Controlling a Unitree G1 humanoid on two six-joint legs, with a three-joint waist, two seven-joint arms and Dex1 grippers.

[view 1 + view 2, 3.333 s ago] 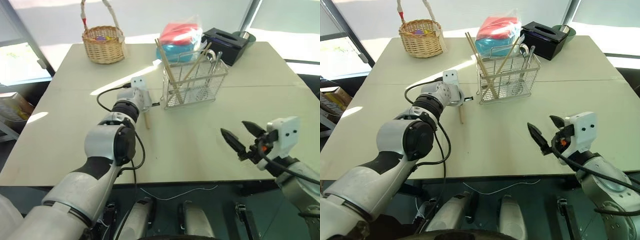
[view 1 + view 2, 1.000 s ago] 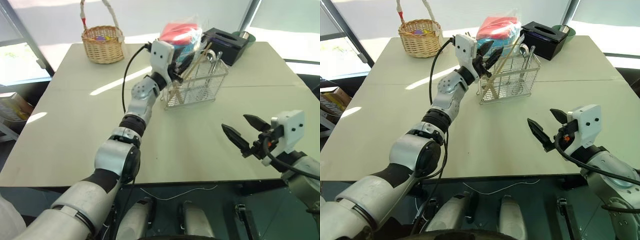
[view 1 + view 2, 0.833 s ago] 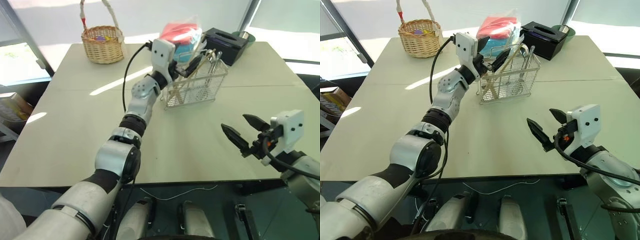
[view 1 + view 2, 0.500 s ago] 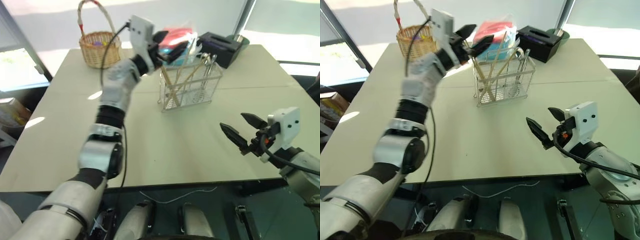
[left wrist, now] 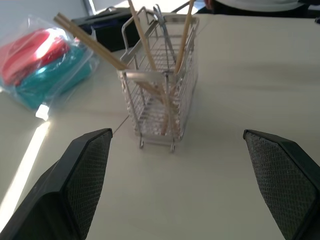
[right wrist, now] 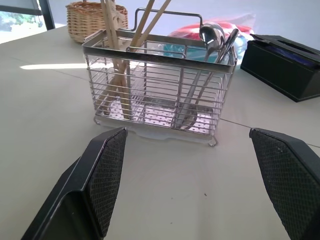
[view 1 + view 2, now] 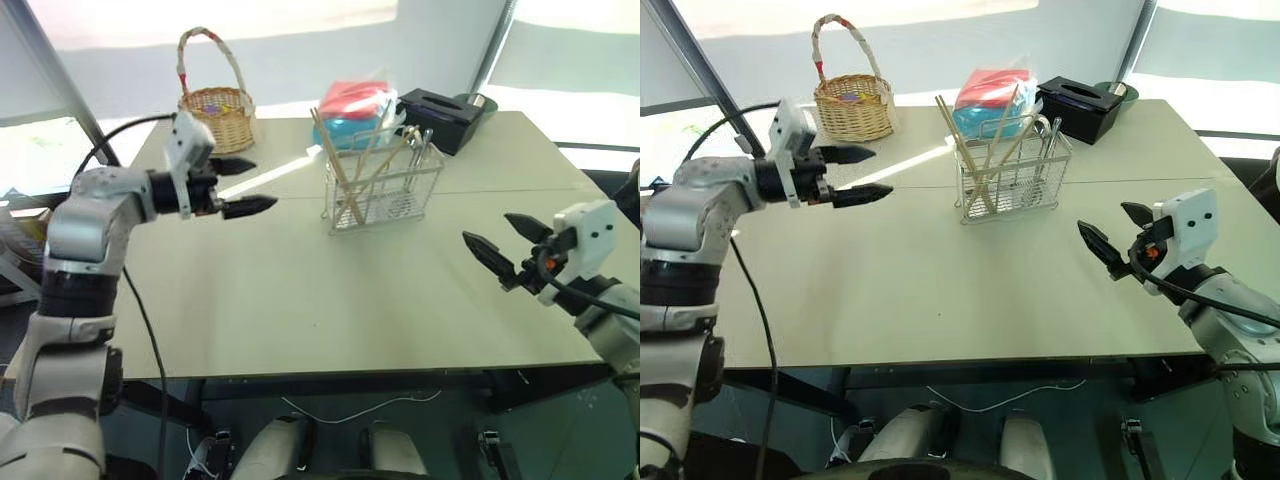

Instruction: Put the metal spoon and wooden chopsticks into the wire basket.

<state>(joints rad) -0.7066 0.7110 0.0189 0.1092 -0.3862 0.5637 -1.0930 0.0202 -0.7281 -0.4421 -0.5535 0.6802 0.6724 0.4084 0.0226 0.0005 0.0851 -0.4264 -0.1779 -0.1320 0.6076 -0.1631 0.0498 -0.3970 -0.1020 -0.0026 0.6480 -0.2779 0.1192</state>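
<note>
Head views: wire basket [image 7: 1006,178] stands upright at mid-bench, wooden chopsticks [image 7: 962,155] leaning inside its left part, metal spoon [image 7: 1048,135] in the right part. Left end effector [image 7: 858,172] hangs above the bench [image 7: 940,290] well left of the basket, fingers spread, empty. Right end effector [image 7: 1118,232] hovers off the basket's right, also spread, empty. Wicker basket [image 7: 852,104], bagged red and teal item [image 7: 992,88] and black box [image 7: 1089,97] sit along the far edge; bright windows behind. Left wrist view: basket seen end-on, chopsticks crossing above the rim, bag beside it. Right wrist view: basket's long side, spoon bowl above the rim, white tray inside the bottom.
</note>
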